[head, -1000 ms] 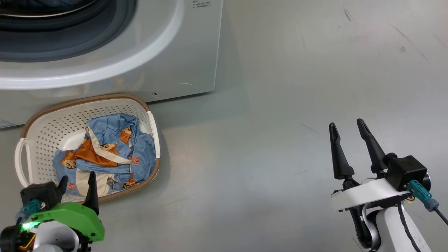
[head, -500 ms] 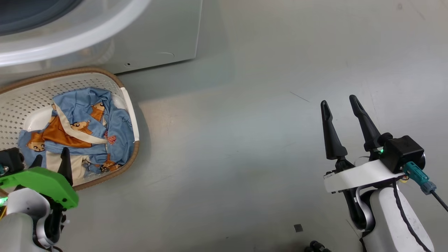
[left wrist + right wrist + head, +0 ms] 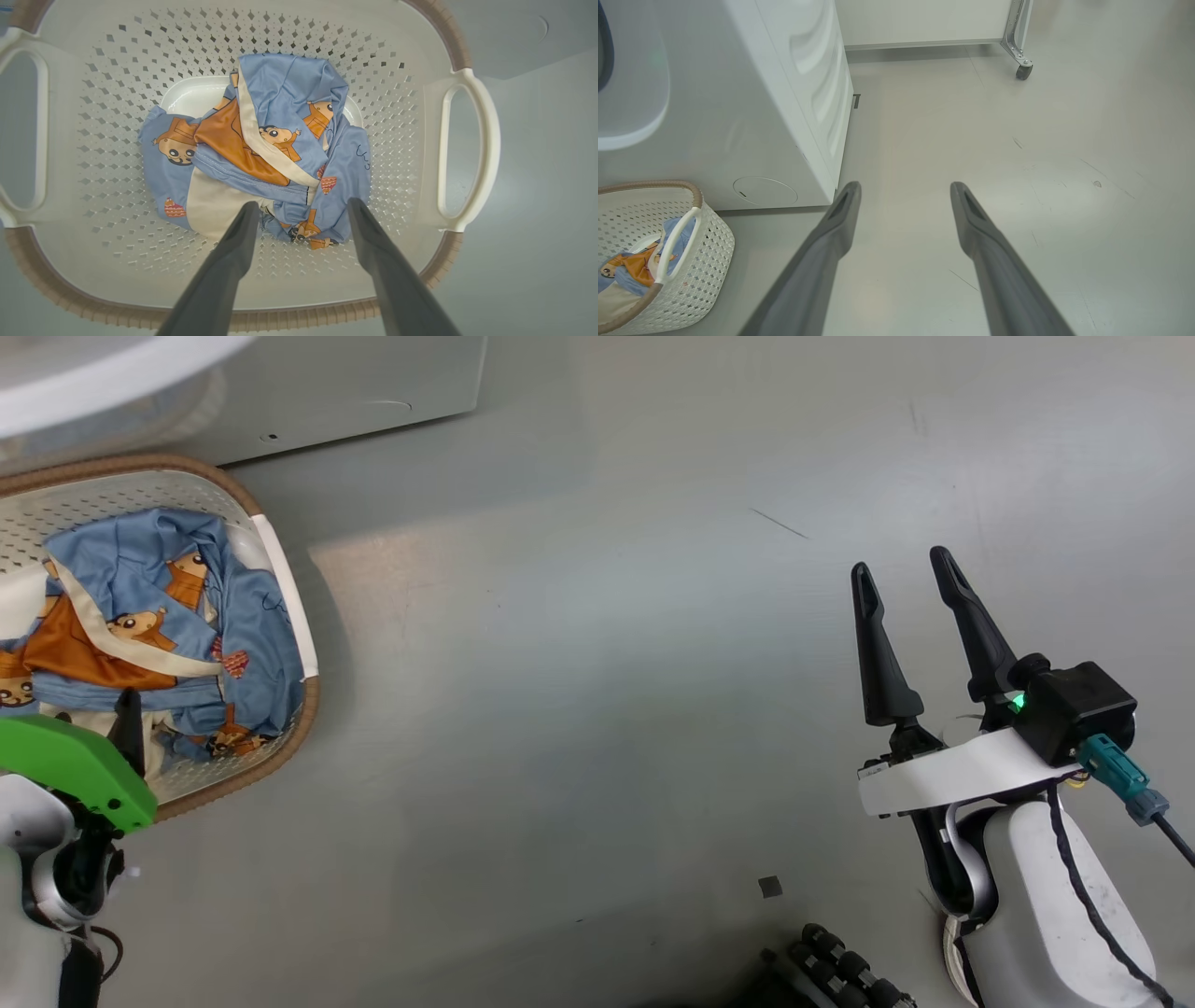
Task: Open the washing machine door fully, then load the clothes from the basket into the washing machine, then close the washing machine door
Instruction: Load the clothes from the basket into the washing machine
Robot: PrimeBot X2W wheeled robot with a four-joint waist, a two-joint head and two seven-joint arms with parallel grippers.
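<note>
I am hovering the left gripper (image 3: 302, 204) over the near side of the basket (image 3: 402, 140), jaws spread wide and holding nothing. The clothes (image 3: 280, 140) are lying bunched inside it, so loading is not yet finished. The right gripper (image 3: 898, 562) is hanging wide open, empty, over the floor (image 3: 597, 709) far right. The washing machine (image 3: 738, 116), just beyond the basket, is being cropped at its upper front, so I cannot judge its door.

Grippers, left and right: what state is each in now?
Left gripper: open, pointing at the clothes, holding nothing.
Right gripper: open, holding nothing.
</note>
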